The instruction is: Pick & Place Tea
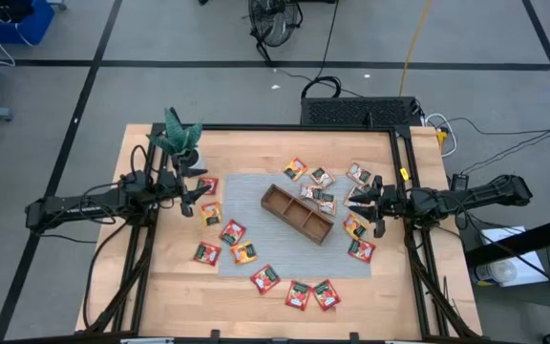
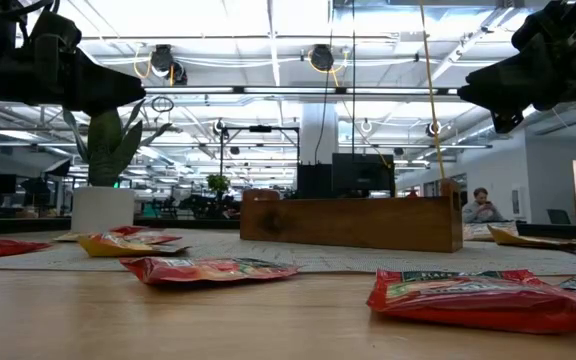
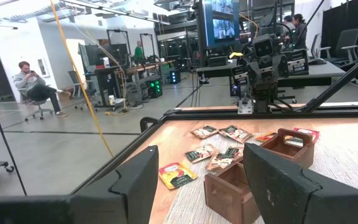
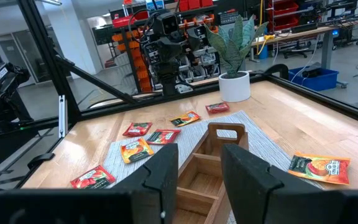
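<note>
You see tea sachets (image 1: 233, 231) scattered flat on the grey mat (image 1: 256, 186) around the wooden tray (image 1: 297, 213); its compartments are empty. The left gripper (image 3: 197, 180) hangs above the mat's left edge, fingers wide, nothing between them. The right gripper (image 4: 199, 168) hangs over the sachets right of the tray, fingers narrower, empty. In the low view both fingertips are visible.

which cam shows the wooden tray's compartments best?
High view: the tray lies fully visible from above on the mat, dividers clear. The low view shows only its long side wall. The left wrist view sees one end and part of the inside; the right wrist view looks along it, past its handle.
</note>
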Robot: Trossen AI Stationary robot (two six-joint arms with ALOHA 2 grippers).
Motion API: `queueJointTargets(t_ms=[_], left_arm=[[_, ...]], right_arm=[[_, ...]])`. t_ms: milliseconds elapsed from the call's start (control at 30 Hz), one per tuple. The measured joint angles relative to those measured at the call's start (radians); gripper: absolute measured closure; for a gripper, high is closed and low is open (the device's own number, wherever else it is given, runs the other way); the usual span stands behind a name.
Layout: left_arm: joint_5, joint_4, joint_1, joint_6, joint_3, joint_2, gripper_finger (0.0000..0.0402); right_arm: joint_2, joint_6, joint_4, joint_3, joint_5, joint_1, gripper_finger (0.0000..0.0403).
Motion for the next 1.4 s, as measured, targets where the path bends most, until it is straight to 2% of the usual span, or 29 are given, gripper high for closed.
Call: queueJointTargets(t_ms=[1000,1233,1400], left_arm=[[0.0,0.0,0.0,0.0,0.0,0.0,0.0167],[0.0,0.0,0.0,0.0,0.0,0.0,0.0167],[0.0,0.0,0.0,0.0,0.0,0.0,0.0167]], right_arm=[[0.0,0.0,0.0,0.0,0.0,0.0,0.0291],[0.001,0.037,0.126,0.0,0.0,0.0,0.0291],[0.001,-0.02,0.171,0.0,0.021,0.0,0.0291]])
